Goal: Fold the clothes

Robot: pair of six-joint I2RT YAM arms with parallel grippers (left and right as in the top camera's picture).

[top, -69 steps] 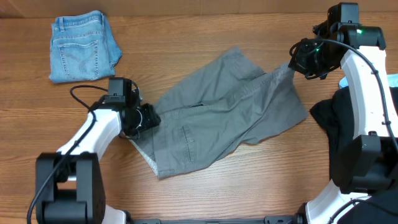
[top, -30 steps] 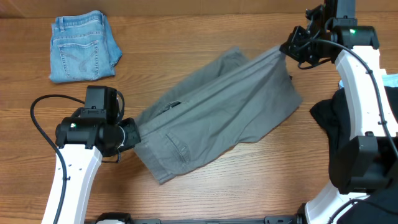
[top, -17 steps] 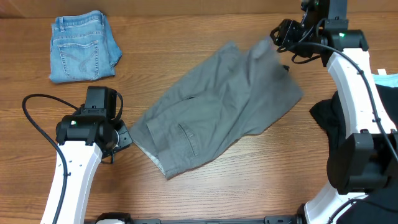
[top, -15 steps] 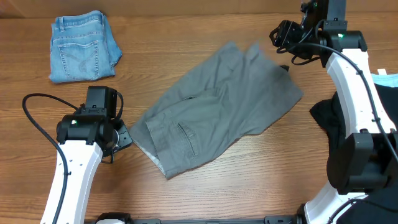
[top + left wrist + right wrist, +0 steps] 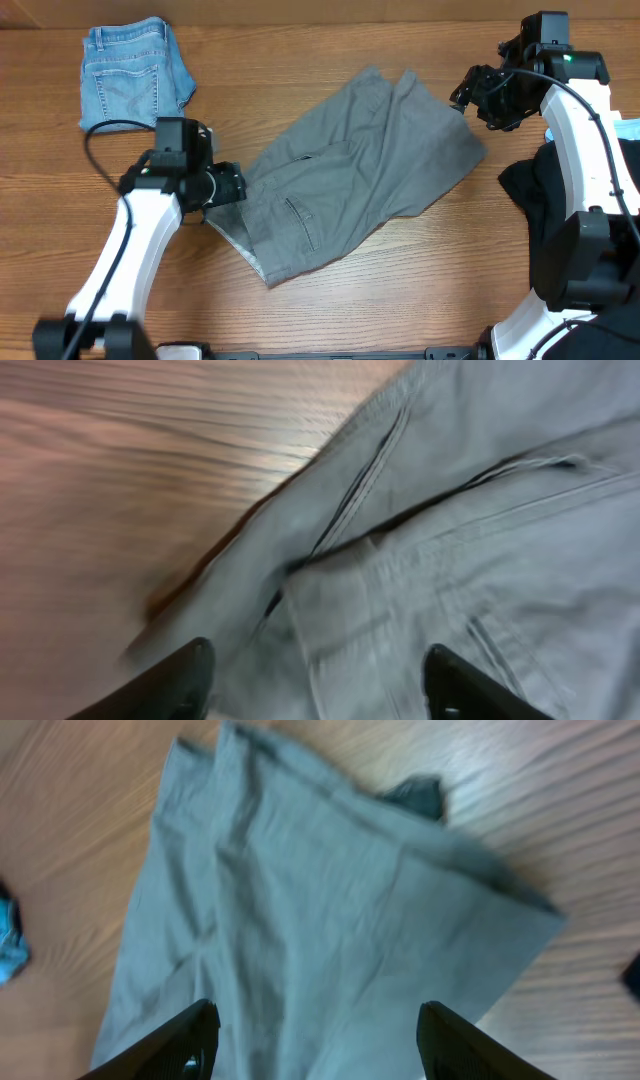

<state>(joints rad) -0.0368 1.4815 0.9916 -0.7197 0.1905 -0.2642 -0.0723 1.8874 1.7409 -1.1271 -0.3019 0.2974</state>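
The grey shorts (image 5: pixel 360 185) lie spread slantwise across the middle of the table, waistband end toward the lower left. My left gripper (image 5: pixel 236 186) hovers at their left edge, open; in the left wrist view its fingertips (image 5: pixel 188 672) straddle the grey fabric (image 5: pixel 420 540) with nothing pinched. My right gripper (image 5: pixel 468 96) hangs open just beyond the upper right corner of the shorts. The right wrist view shows the leg end of the shorts (image 5: pixel 330 920) lying flat below the spread fingers (image 5: pixel 190 1038).
Folded blue denim shorts (image 5: pixel 135 75) rest at the back left. A black garment (image 5: pixel 535 200) is heaped at the right edge beside the right arm, with a light-blue piece (image 5: pixel 630 130) behind it. Bare wood surrounds the shorts.
Both grippers opened and let go of the stretched grey shorts, which dropped flat. The left arm then swung back up to the shorts' left edge. The right gripper shifted right and lower.
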